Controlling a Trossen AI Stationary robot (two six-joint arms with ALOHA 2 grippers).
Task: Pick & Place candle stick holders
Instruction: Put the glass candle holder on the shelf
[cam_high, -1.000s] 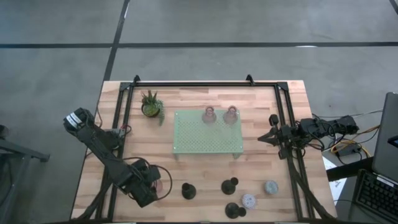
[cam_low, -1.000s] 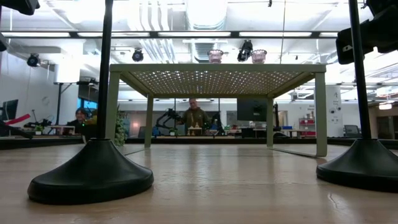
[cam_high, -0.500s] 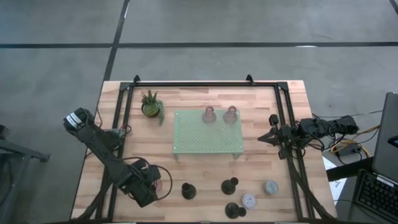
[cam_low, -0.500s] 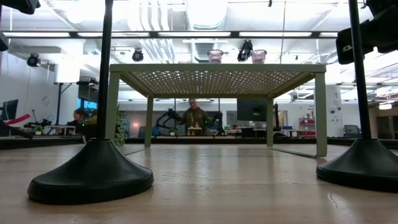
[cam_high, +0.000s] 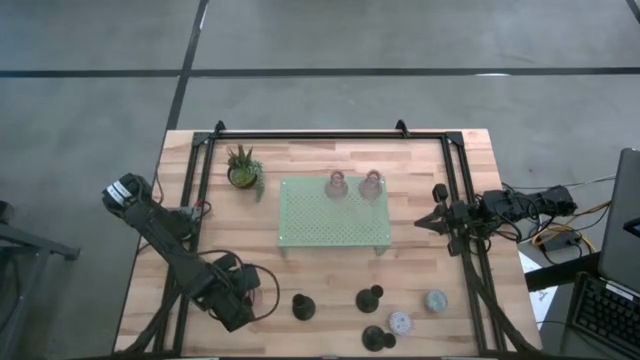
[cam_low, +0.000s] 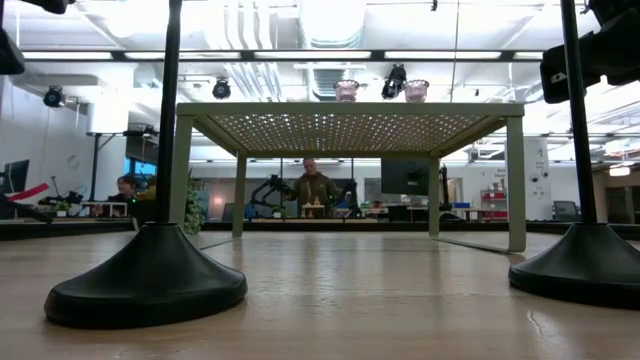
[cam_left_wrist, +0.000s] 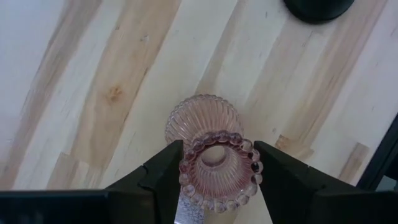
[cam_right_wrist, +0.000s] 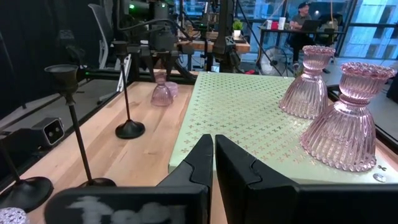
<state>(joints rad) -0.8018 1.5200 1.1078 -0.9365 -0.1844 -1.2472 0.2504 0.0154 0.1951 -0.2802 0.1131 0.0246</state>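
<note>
My left gripper (cam_high: 256, 294) stands near the table's front left, shut on a pinkish clear glass candle stick holder (cam_left_wrist: 217, 167) with a beaded rim and a ribbed base (cam_left_wrist: 198, 117). Two more pink glass holders (cam_high: 336, 184) (cam_high: 372, 183) stand on their bases on the pale green perforated tray (cam_high: 333, 222). Three black holders (cam_high: 303, 307) (cam_high: 369, 297) (cam_high: 378, 338), a blue-grey one (cam_high: 435, 300) and a lilac one (cam_high: 400, 322) stand on the table near its front edge. My right gripper (cam_right_wrist: 213, 149) waits shut at the table's right side, level with the tray top. My left gripper pinches the holder's upper cup just under the beaded rim (cam_left_wrist: 186, 163) between its two fingers, one on each opposite side. The fingers come from above, pointing steeply down. The holder stands upright in the hold; whether its base touches the table I cannot tell.
A small green potted plant (cam_high: 243, 168) stands left of the tray's far end. A black frame rail (cam_high: 330, 135) runs along the table's far and side edges. Bare wood lies between the tray and the front row of holders. People sit in the room beyond the table.
</note>
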